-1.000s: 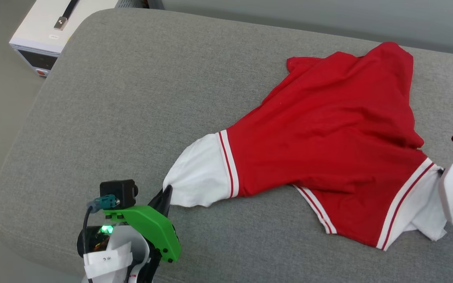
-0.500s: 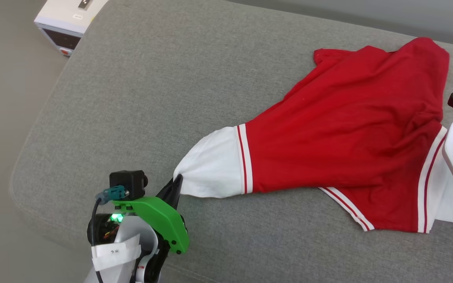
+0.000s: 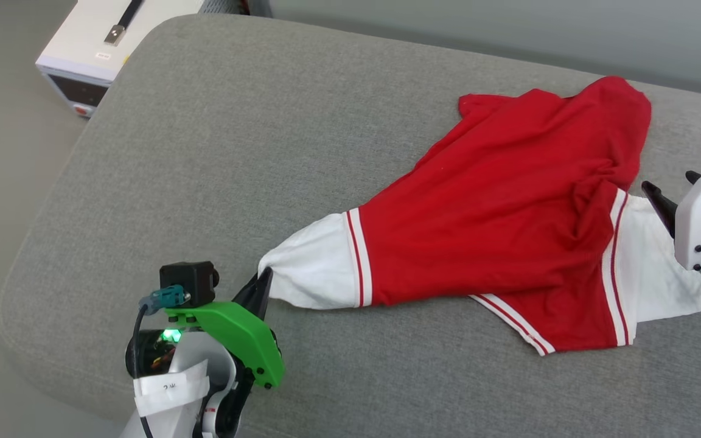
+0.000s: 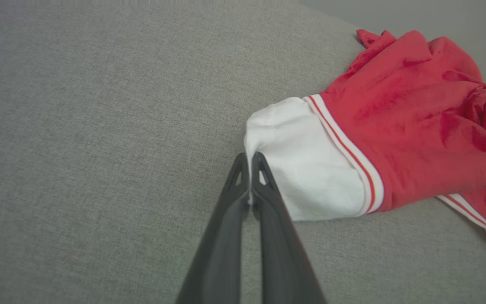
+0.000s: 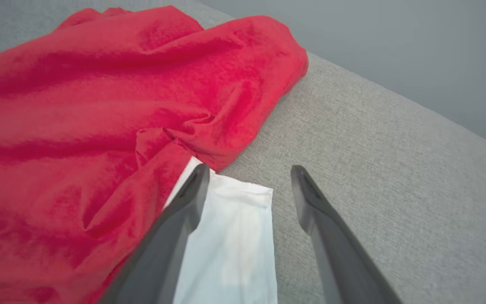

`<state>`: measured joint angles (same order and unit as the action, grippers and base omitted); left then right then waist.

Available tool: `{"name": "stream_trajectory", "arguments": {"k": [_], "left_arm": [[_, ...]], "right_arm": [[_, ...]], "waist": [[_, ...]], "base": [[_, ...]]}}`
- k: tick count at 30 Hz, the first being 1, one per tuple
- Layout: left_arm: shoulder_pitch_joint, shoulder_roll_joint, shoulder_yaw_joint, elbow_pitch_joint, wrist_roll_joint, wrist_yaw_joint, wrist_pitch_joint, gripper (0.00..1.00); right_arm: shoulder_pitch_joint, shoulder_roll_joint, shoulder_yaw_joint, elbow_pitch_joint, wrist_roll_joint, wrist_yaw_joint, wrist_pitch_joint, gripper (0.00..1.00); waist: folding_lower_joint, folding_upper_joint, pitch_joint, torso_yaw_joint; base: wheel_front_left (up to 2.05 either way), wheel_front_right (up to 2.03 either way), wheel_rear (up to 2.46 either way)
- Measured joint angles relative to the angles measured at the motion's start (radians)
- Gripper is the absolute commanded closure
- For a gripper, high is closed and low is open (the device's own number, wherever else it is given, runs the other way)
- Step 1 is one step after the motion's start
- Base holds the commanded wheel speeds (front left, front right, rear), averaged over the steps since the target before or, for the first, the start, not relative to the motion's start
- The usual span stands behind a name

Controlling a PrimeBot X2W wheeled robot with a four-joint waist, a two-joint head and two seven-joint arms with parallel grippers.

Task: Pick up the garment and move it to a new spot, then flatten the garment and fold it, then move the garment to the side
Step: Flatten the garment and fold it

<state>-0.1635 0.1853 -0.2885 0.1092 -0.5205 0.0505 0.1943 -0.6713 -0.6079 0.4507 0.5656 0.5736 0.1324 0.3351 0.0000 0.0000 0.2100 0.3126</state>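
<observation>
While the left gripper (image 3: 260, 285) is clenched on the tip of one white sleeve (image 3: 311, 274) at the lower left of the head view, the garment (image 3: 496, 225) lies rumpled across the right half of the grey cushion (image 3: 204, 152). At the right edge, the right gripper (image 3: 673, 190) stands released, its fingers spread just above the other white sleeve (image 3: 655, 274). A white box (image 3: 101, 42) sits at the upper left.

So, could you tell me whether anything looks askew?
The garment lies rumpled and twisted on the grey cushion, red body bunched at its far side. The left gripper pinches one white sleeve; the right gripper, jaws open, hovers at the other sleeve.
</observation>
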Motion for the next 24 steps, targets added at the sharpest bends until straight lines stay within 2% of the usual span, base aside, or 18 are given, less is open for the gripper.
{"name": "stream_trajectory", "arguments": {"k": [3, 6, 13, 17, 24], "left_arm": [[0.005, 0.007, 0.003, -0.007, 0.0, 0.005, 0.0, 1.0], [0.019, 0.01, 0.004, -0.021, 0.0, 0.012, 0.002, 1.0], [0.041, 0.023, 0.002, -0.042, -0.008, 0.021, 0.019, 1.0], [0.04, 0.029, -0.001, -0.058, -0.008, 0.024, 0.026, 1.0], [0.038, 0.032, -0.01, -0.064, -0.008, 0.024, 0.028, 1.0]], "right_arm": [[0.035, -0.003, -0.029, -0.02, 0.019, 0.0, -0.004, 0.0], [0.079, -0.007, -0.065, -0.047, 0.04, 0.0, 0.04, 0.0], [0.164, -0.004, -0.173, -0.127, 0.054, 0.0, 0.273, 0.0], [0.21, 0.016, -0.249, -0.162, 0.005, 0.0, 0.394, 0.0], [0.252, 0.09, -0.353, -0.249, -0.066, 0.0, 0.467, 0.0]], "waist": [[0.0, 0.0, -0.021, -0.027], [0.0, 0.0, -0.042, -0.053], [0.0, 0.0, -0.073, -0.103], [0.0, 0.0, -0.067, -0.111], [0.0, 0.0, -0.027, -0.095]], "base": [[0.0, 0.0, 0.0], [0.0, 0.0, 0.0], [0.0, 0.0, 0.0], [0.0, 0.0, 0.0], [0.0, 0.0, 0.0]]}}
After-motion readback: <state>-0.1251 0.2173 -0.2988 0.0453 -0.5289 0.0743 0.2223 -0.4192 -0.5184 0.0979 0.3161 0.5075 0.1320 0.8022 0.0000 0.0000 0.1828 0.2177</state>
